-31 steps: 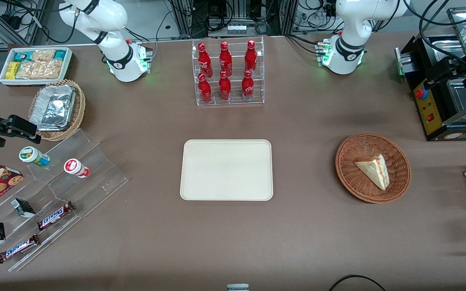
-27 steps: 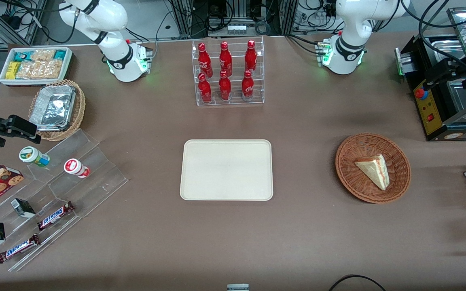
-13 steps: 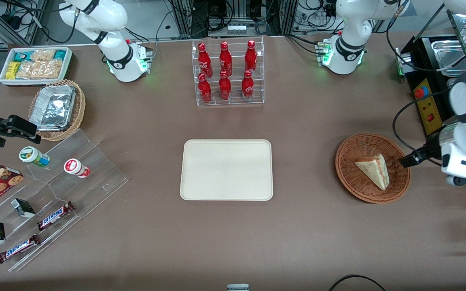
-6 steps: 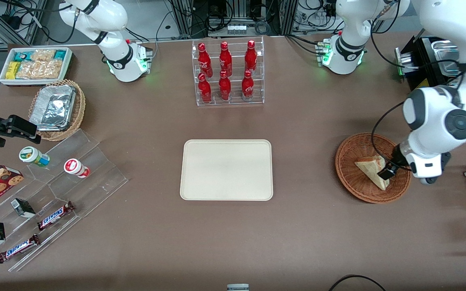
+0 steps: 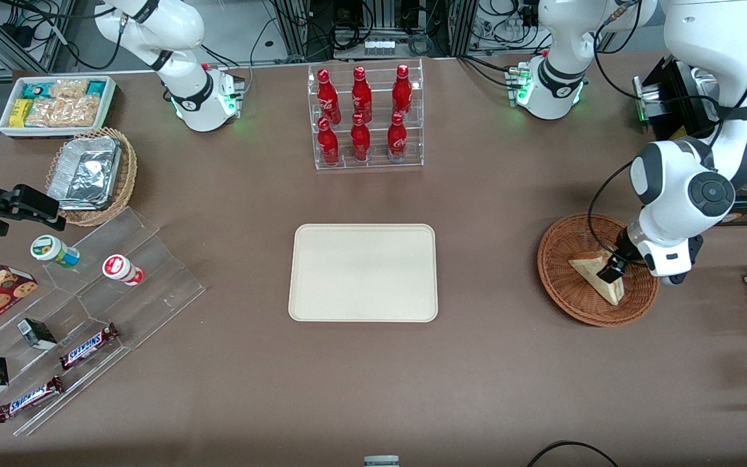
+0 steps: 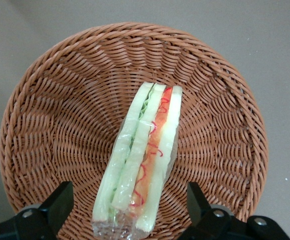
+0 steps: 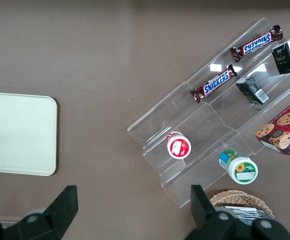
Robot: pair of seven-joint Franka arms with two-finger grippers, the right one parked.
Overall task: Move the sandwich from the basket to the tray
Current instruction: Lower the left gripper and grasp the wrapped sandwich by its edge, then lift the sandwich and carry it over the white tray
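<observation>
three views are given. in the front view, the sandwich (image 5: 597, 275) is seen lying in the basket (image 5: 565, 295), toward the working arm's end of the worktop (image 5: 509, 363), while the tray (image 5: 363, 272) lies bare at the middle, well apart from the basket. the tool (image 5: 612, 268) is held low over the sandwich's wide end, judged to be lined up for a grasp. compared with half a second ago, the arm has been brought farther in over the basket and the tool lowered toward the wedge.

in the left wrist view, the sandwich (image 6: 142, 160) is shown cut edge up in the basket (image 6: 49, 125), and the tool (image 6: 129, 210) is spread apart, one finger on either side of the wedge, nothing clamped yet.

in the right wrist view, only a part of the tray (image 7: 17, 132) is caught.
</observation>
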